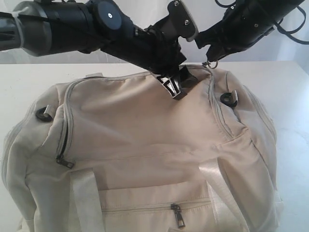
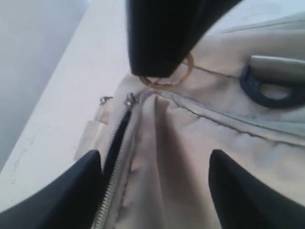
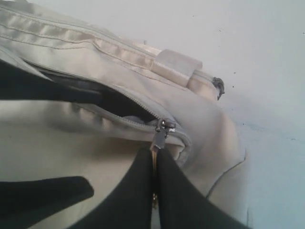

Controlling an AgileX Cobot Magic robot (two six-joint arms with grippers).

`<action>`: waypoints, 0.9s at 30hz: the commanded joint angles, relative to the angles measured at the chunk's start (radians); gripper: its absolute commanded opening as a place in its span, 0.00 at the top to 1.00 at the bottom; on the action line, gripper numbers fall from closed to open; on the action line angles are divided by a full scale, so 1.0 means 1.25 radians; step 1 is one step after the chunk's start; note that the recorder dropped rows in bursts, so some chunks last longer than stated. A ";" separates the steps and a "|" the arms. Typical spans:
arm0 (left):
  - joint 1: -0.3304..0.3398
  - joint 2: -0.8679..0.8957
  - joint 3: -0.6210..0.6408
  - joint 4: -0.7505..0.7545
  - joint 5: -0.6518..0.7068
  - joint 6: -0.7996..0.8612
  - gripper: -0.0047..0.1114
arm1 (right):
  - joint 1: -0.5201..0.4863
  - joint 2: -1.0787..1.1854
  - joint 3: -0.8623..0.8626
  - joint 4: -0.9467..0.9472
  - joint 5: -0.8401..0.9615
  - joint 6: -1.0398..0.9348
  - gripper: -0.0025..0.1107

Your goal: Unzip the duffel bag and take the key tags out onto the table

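The cream duffel bag [image 1: 145, 125] fills the table [image 1: 289, 96]. At the bag's far top edge, my right gripper [image 1: 211, 57] is shut on the top zipper's pull ring [image 1: 211, 64]. In the right wrist view the fingers [image 3: 138, 191] pinch the pull [image 3: 159, 136] just below the slider. Behind it the zipper gapes a little, showing dark lining [image 3: 112, 101]. My left gripper [image 1: 175, 86] rests open on the bag top beside it. Its fingers [image 2: 76, 191] straddle a fold of fabric [image 2: 162, 157] next to the zipper teeth [image 2: 112, 191]. The key tags are out of view.
Black D-rings sit at both bag ends [image 1: 43, 113] [image 1: 229, 98]. A side zipper pull [image 1: 64, 162] and a front pocket pull [image 1: 177, 215] hang shut. Pale straps [image 1: 87, 198] run down the front. White tabletop shows to the right [image 1: 294, 145] and behind the bag.
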 commanded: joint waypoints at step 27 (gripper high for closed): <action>0.053 0.043 -0.006 0.020 -0.018 -0.160 0.96 | -0.006 -0.015 0.040 -0.108 -0.004 0.041 0.98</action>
